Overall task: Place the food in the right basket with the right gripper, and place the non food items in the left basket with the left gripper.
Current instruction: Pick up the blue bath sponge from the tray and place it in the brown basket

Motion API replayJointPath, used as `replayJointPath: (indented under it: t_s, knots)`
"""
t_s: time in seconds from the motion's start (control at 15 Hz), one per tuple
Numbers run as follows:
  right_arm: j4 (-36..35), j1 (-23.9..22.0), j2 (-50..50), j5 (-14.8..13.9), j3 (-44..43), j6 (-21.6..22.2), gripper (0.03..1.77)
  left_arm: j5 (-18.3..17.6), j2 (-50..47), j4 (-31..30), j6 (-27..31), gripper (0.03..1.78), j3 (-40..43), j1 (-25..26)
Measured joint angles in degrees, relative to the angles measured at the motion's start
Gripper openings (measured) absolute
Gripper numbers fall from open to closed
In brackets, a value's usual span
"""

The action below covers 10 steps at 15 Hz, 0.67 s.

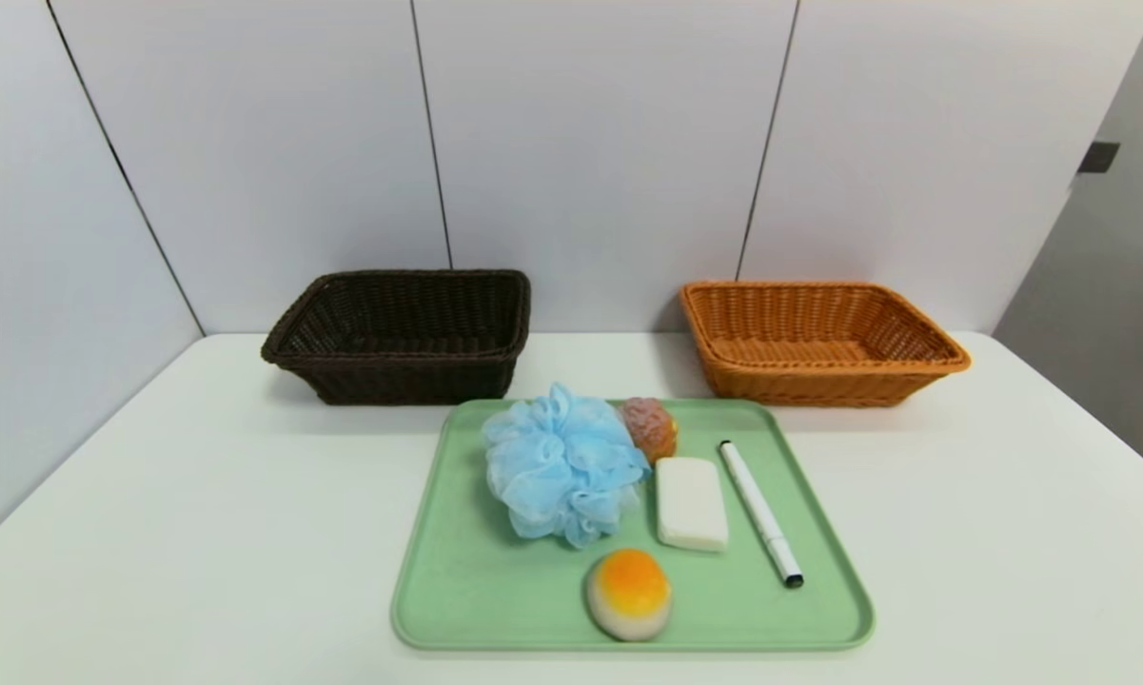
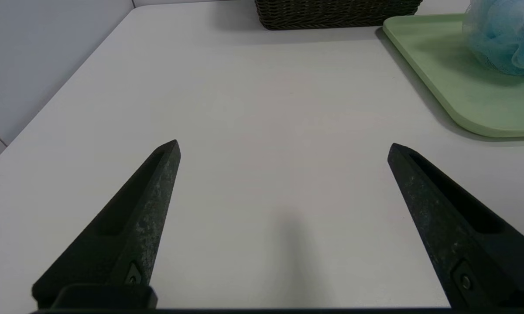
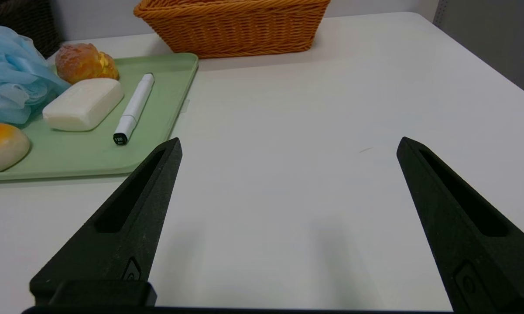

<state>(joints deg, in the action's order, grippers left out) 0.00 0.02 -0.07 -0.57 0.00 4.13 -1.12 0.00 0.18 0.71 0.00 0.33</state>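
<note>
A green tray (image 1: 457, 580) lies mid-table. On it rest a light-blue bath pouf (image 1: 560, 464), a pinkish-brown cream puff (image 1: 651, 426), a white soap bar (image 1: 691, 502), a white marker pen (image 1: 759, 512) and an orange-topped bun (image 1: 629, 593). Behind the tray stand the dark brown left basket (image 1: 402, 335) and the orange-tan right basket (image 1: 818, 341), both empty. My left gripper (image 2: 283, 146) hovers open over bare table left of the tray (image 2: 458, 87). My right gripper (image 3: 289, 144) hovers open over bare table right of the tray (image 3: 91, 152). Neither arm shows in the head view.
White wall panels (image 1: 590, 143) rise just behind the baskets. The white table (image 1: 200, 533) has bare surface on both sides of the tray. Its right edge (image 1: 1094, 409) falls off beyond the orange basket.
</note>
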Motion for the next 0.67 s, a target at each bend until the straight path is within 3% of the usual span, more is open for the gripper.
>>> replayJointPath:
  t_s: [0.67]
  knots:
    - [0.0, 0.0, 0.0, 0.3, 0.0, -0.9, 1.7, 0.0, 0.0, 0.0, 0.0, 1.69, 0.0, 0.0]
